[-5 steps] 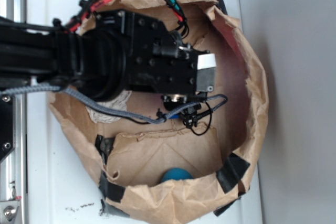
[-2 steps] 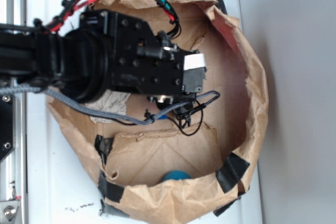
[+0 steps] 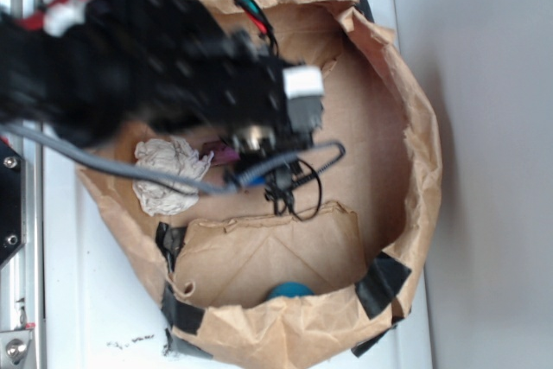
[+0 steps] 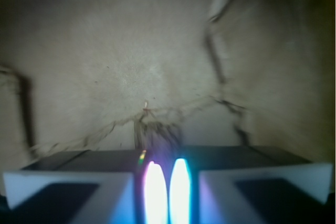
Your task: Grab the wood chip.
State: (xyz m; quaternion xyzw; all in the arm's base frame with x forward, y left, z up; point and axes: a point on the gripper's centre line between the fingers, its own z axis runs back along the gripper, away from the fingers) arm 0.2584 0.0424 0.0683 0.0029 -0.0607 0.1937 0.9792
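Fingers (image 4: pixel 168 192) seemingly closed | paper ball (image 3: pixel 169 175) beside blurred arm (image 3: pixel 130 66)

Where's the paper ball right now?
Exterior view: the crumpled paper ball lies at the image-left side of the brown paper enclosure, near its left wall, just below the blurred arm.

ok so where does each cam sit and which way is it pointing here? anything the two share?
Exterior: overhead, looking straight down into the paper-lined bin; shows the blurred black arm, crumpled paper ball, blue ball.
Wrist: on the arm behind the gripper, looking forward and down at the brown paper floor; only two pale fingers, close together, show.
Shared: the paper floor and bin wall; the wood chip isn't clearly identifiable in either.
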